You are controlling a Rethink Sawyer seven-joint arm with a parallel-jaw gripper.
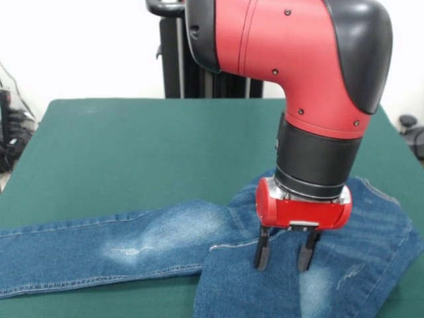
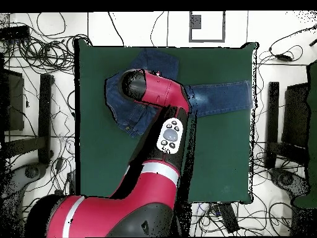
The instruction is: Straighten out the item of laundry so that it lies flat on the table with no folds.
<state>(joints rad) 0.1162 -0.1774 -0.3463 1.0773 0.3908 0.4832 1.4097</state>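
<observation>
The blue denim jeans (image 1: pixel 159 242) lie at the near side of the dark green table (image 1: pixel 132 146). One leg runs flat to the left, with a faded whitish patch. The rest is folded over itself at the right, under my gripper. My gripper (image 1: pixel 285 255) points straight down, open and empty, its two black fingers (image 1: pixel 263 252) spread over the folded denim, at or just above the cloth. In the overhead view the jeans (image 2: pixel 223 99) lie along the far part of the table (image 2: pixel 223 161), one leg reaching right. My arm hides the gripper there.
The robot's black pedestal (image 1: pixel 199 79) stands behind the table's far edge. My red arm (image 2: pixel 164 118) crosses the table's middle in the overhead view. Cables and black stands (image 2: pixel 43 111) ring the table on the floor.
</observation>
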